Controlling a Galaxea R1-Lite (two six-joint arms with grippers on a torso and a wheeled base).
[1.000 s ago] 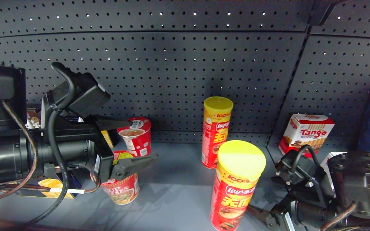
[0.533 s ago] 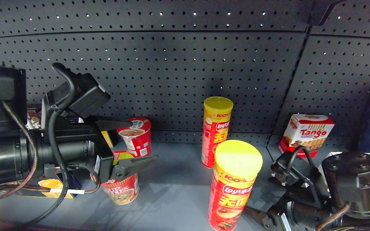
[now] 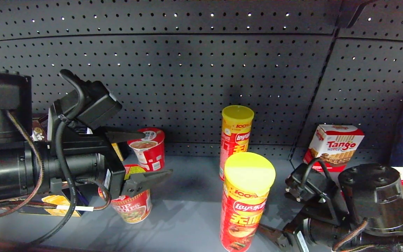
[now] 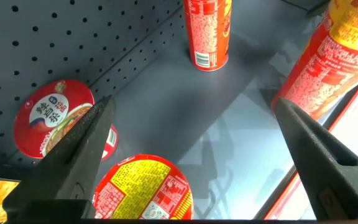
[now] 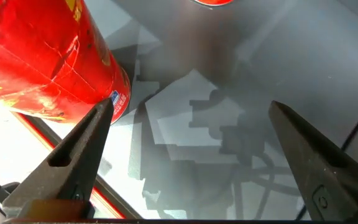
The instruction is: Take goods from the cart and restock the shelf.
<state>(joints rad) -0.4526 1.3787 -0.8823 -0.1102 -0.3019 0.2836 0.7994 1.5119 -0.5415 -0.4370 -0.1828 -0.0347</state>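
left gripper (image 4: 192, 104) gaping just over one of two noodle cups (image 4: 143, 190), right gripper (image 5: 191, 106) gaping beside one of two chip cans (image 5: 36, 56)

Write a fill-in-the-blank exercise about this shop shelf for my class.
The front chip can and rear chip can both have ___ lids.
The rear cup noodle stands ___ the front cup noodle.
The wafer box stands to the rear chip can's ___.
The left gripper is ___.
Missing words: yellow; behind; right; open.
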